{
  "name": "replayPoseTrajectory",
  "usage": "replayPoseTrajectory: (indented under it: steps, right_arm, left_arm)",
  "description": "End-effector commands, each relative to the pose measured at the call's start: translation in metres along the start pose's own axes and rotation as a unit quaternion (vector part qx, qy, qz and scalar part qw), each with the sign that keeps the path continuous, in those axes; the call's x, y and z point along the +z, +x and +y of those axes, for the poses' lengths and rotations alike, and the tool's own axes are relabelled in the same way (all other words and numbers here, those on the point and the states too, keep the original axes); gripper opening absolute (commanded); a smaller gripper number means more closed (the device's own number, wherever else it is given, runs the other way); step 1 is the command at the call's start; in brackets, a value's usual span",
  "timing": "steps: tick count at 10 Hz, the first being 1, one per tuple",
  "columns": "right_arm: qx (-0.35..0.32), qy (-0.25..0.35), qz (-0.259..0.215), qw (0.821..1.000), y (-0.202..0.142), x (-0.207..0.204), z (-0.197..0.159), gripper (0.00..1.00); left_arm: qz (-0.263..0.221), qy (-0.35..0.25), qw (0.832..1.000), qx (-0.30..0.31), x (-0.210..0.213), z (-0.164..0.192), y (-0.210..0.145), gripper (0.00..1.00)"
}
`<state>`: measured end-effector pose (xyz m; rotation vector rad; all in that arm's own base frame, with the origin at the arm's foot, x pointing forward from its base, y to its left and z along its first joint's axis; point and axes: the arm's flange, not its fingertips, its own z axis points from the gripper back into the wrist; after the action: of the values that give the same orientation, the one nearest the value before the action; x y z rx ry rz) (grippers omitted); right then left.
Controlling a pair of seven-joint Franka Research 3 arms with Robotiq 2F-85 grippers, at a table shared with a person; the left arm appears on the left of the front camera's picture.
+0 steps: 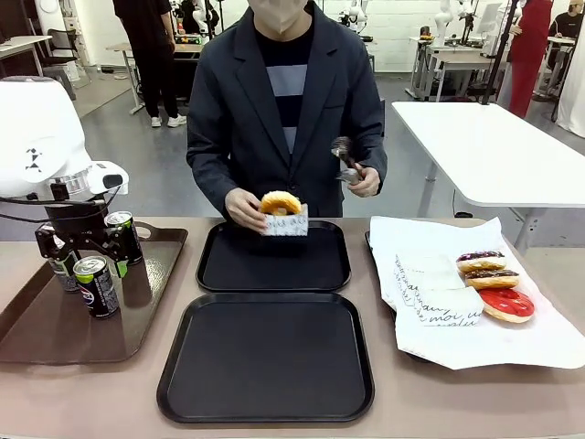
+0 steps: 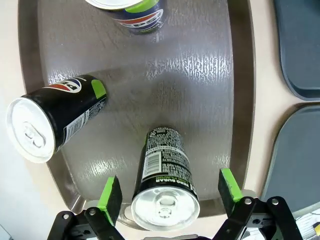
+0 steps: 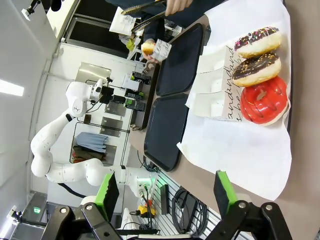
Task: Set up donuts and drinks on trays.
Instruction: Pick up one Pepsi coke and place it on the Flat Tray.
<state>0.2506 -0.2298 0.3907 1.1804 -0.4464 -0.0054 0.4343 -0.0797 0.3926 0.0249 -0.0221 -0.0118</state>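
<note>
Hanging over a can (image 2: 162,170) with left hand (image 2: 170,189) spread apart; holding right hand (image 3: 166,189) apart too, above paper (image 3: 240,150).

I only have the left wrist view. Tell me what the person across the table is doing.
Observer: One hand holds a golden donut in a paper sleeve at the far edge of the far black tray.
Operator: Report what else they hold.
Observer: The other hand grips metal tongs, held up in the air.
Operator: Now list the other donuts.
Observer: Two chocolate-topped donuts and a red donut lie on the white paper at the right.
</note>
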Motion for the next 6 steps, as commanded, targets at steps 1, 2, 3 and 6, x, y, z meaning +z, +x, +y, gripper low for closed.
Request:
replayPoseTrajectory:
  steps: [1, 2, 3, 6]
  right_arm:
    - [0.01, 0.009, -0.005, 1.0, 0.001, 0.0, -0.002, 1.0]
    - [0.01, 0.009, -0.005, 1.0, 0.001, 0.0, -0.002, 1.0]
    - [0.01, 0.009, -0.005, 1.0, 0.001, 0.0, -0.002, 1.0]
    - [0.01, 0.009, -0.005, 1.0, 0.001, 0.0, -0.002, 1.0]
  left_arm:
    - [-0.004, 0.006, 1.0, 0.012, -0.006, 0.002, 0.002, 1.0]
    - [-0.003, 0.008, 1.0, 0.012, -0.012, 0.002, 0.001, 1.0]
    - [-0.003, 0.01, 1.0, 0.012, -0.015, 0.003, 0.001, 1.0]
    - [-0.005, 0.02, 1.0, 0.012, -0.023, 0.003, 0.0, 1.0]
